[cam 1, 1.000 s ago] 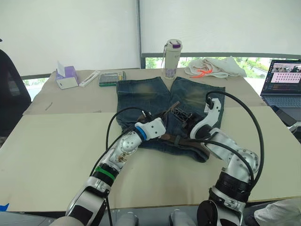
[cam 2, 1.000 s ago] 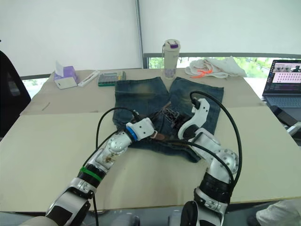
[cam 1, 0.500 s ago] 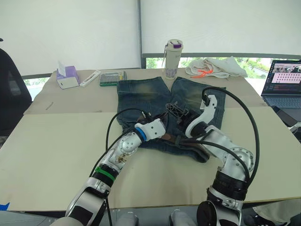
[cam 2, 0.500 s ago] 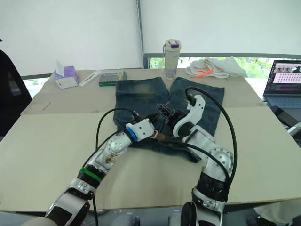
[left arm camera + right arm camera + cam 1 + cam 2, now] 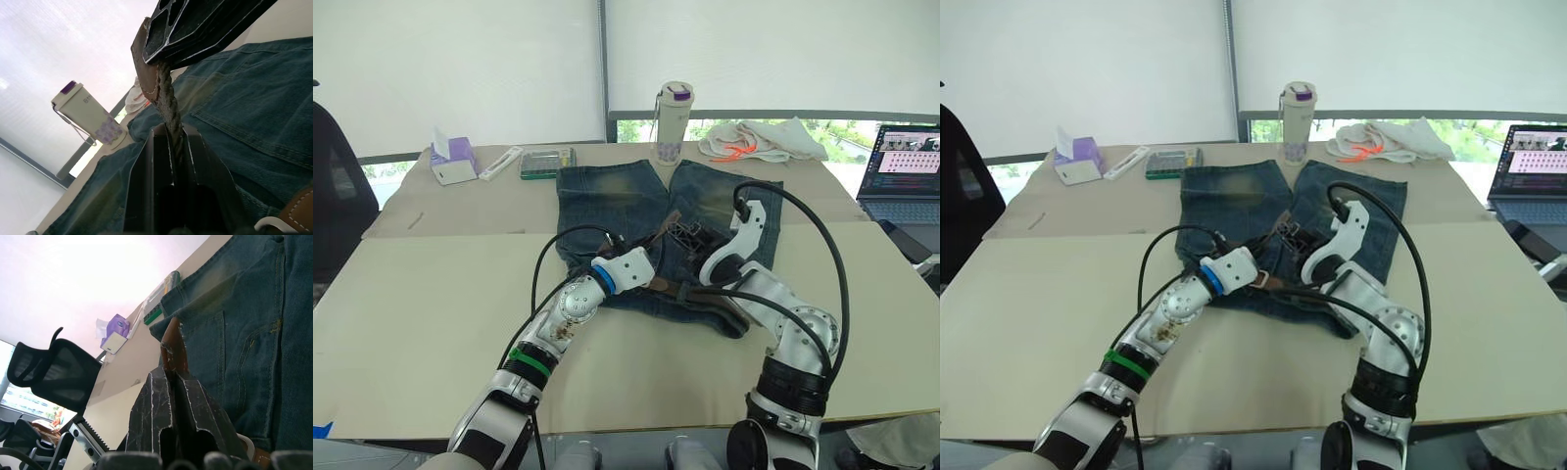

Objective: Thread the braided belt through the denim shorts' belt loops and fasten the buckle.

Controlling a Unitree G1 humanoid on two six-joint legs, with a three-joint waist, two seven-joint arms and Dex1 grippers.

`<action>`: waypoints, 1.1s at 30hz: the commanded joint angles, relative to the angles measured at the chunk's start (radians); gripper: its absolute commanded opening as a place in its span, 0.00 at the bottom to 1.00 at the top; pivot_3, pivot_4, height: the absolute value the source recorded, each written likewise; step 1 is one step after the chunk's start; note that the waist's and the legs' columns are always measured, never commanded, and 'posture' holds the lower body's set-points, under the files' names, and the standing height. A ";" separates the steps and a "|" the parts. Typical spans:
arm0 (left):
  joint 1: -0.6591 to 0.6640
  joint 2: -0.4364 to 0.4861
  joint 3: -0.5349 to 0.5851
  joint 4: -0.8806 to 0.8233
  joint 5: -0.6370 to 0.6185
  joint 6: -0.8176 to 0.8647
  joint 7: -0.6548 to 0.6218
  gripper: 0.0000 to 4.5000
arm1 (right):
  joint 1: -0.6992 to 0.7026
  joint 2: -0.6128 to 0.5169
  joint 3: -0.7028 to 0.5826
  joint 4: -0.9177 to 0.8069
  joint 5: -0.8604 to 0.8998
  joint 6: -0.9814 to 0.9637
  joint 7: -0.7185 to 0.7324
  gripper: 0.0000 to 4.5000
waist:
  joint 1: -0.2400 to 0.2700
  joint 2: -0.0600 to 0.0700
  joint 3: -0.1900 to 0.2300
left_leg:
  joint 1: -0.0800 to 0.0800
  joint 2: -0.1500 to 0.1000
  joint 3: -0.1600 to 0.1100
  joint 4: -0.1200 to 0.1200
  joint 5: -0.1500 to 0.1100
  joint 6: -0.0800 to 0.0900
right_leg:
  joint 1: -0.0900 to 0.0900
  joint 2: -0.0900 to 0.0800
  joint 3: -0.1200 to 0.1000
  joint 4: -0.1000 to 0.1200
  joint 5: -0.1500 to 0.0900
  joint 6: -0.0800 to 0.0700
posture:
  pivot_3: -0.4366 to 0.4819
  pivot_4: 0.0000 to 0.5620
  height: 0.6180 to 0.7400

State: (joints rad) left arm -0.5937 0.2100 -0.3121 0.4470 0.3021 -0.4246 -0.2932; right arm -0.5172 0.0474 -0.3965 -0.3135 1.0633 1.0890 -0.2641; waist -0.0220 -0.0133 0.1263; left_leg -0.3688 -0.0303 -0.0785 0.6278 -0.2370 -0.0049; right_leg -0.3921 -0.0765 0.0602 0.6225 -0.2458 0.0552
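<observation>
Your counter (image 5: 431, 294) carries the denim shorts (image 5: 617, 201) flat in the middle, legs pointing away from you, and both your arms reach in over the waistband end nearest you. Your left arm comes in low from the left, elbow bent, wrist resting over the shorts; your right arm is folded sharply, forearm rising and the wrist tipped back toward the centre. The braided belt (image 5: 690, 292) lies across the waistband, and its free end lifts up between the two claws. Your left claw (image 5: 171, 142) is pinching the braided strap just below the brown leather tip, as the left wrist view shows up close. Your right claw (image 5: 172, 377) is pressed together on that same leather tip, clear in the right wrist view. The head views give you the wider scene: a bottle (image 5: 672, 121) standing beyond the shorts, a white cloth (image 5: 759, 139) to its right, a laptop (image 5: 901, 174) at the right edge, and a tissue box (image 5: 451, 162) far left.
</observation>
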 commanded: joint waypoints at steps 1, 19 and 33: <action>0.016 -0.007 0.009 -0.065 -0.080 -0.017 -0.069 0.30 | 0.006 -0.034 0.007 -0.031 0.036 -0.019 0.005 0.00 | 0.001 0.000 0.000 | 0.000 0.000 0.000 0.000 0.000 0.000 | 0.000 0.000 0.000 0.000 0.000 0.000 | 0.48 0.27 1.00; 0.086 0.138 0.335 -0.218 -0.732 0.394 -0.477 0.99 | 0.211 -0.527 -0.075 -0.071 0.178 0.023 0.246 0.00 | -0.008 0.001 0.001 | 0.000 0.002 0.002 0.000 0.000 0.001 | 0.004 0.001 -0.001 -0.007 0.000 0.000 | 0.48 0.27 1.00; -0.054 0.095 0.221 0.100 -0.588 0.243 -0.770 0.44 | 0.283 -0.669 -0.055 -0.028 0.068 -0.016 0.376 0.00 | 0.008 -0.002 0.003 | -0.002 0.002 0.005 0.001 0.000 0.001 | 0.004 0.002 -0.002 -0.010 0.000 0.000 | 0.48 0.27 1.00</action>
State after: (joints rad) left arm -0.6196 0.3046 -0.0879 0.5321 -0.3067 -0.1280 -1.0332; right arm -0.2238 -0.6191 -0.4406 -0.3169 1.1312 1.1077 0.0992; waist -0.0138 -0.0149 0.1292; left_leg -0.3703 -0.0285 -0.0739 0.6285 -0.2369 -0.0039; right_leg -0.3876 -0.0745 0.0583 0.6128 -0.2458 0.0552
